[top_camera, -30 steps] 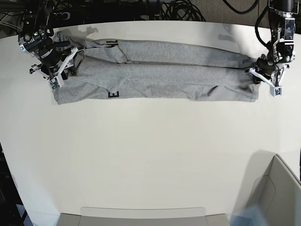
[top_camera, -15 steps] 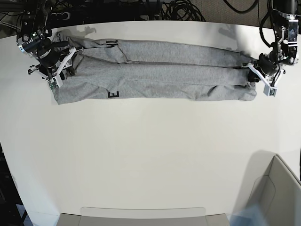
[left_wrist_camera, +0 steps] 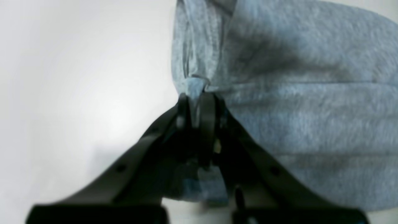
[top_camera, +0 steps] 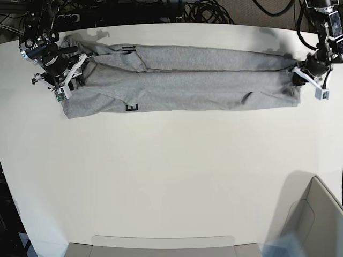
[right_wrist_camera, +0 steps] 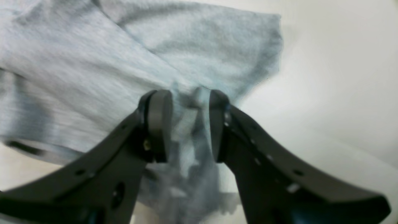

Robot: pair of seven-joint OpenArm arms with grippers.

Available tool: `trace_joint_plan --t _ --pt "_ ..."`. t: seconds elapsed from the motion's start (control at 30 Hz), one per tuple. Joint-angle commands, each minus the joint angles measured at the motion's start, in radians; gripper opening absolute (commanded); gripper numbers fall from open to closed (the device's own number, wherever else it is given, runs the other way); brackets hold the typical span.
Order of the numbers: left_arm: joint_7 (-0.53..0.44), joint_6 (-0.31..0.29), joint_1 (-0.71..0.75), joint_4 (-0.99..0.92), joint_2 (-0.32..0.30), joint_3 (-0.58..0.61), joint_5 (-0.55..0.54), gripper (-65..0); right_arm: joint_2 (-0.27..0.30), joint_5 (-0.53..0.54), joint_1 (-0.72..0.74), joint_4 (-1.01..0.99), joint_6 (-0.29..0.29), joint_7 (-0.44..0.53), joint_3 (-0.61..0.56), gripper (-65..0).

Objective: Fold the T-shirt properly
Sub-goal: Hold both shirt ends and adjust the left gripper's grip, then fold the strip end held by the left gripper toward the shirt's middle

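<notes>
both of my pincers are at the two ends of the t-shirt [top_camera: 182,80]. left pincer [left_wrist_camera: 196,107], seen from its wrist camera, is pressed nearly together with a thin bunch of grey cloth caught between the two dark fingers [left_wrist_camera: 207,118]; the shirt spreads away from that pinch up and to the right, and pale bench shows on the other side. right pincer [right_wrist_camera: 186,121] stands a little apart, and a fold of the shirt's cloth sits in the gap between its fingers [right_wrist_camera: 160,124]; the picture is blurred, so i cannot tell whether the pads actually press on the cloth.

now from largest to smallest. the bench [top_camera: 171,176] is wide and off-white and fills most of the overhead view. on its far part lies the t-shirt, drawn out into a long, narrow grey band running from one side of the bench to the other, made of two lengthwise rolls lying against each other. in the overhead view my right pincer [top_camera: 63,80] is at the band's end on that view's left, and my left pincer [top_camera: 306,74] is at the end on that view's right. a grey bin [top_camera: 313,225] stands at the near corner of the bench, well apart from the shirt. black cables [top_camera: 203,10] lie tangled beyond the far edge. smallest are the black letters [top_camera: 130,107] on the shirt, one showing at its near edge and another at the far fold, both toward my right pincer's end.
</notes>
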Motion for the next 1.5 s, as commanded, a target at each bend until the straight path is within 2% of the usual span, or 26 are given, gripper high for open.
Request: trace_joint_plan --t 0.0,0.27,0.4,0.63,0.87,1.13,1.27,1.47 --pt "-0.014 0.002 -0.005 0.03 -0.021 -0.032 0.002 -65.0 0.007 0.008 0.005 0.024 -0.002 0.019 0.008 -43.9" --pt "-0.011 0.002 0.0 0.206 -0.01 -0.058 0.001 -65.0 0.004 0.008 0.005 0.029 -0.002 0.019 0.006 -43.9" --pt "0.087 0.002 0.0 0.317 0.028 -0.08 0.001 -65.0 0.002 0.008 0.005 0.029 -0.002 0.019 0.006 -43.9" --pt "0.23 0.002 0.017 0.561 0.162 -0.078 0.002 -65.0 0.002 0.008 0.005 0.029 -0.002 0.019 0.005 -43.9" --pt "0.247 0.002 0.092 0.647 0.251 -0.075 -0.001 -65.0 0.002 0.008 0.005 0.029 -0.002 0.019 0.005 -43.9" --pt "0.236 0.005 0.114 0.657 0.305 0.146 0.001 -65.0 0.001 0.008 0.005 0.029 -0.002 0.019 0.003 -43.9" --pt "0.236 0.005 0.109 0.657 0.374 0.197 0.001 -65.0 0.001 0.008 0.005 0.029 -0.002 0.019 0.003 -43.9" --pt "0.233 0.007 0.074 0.659 0.421 0.263 0.004 -65.0 0.001 0.008 0.004 0.029 -0.002 0.019 0.003 -43.9"
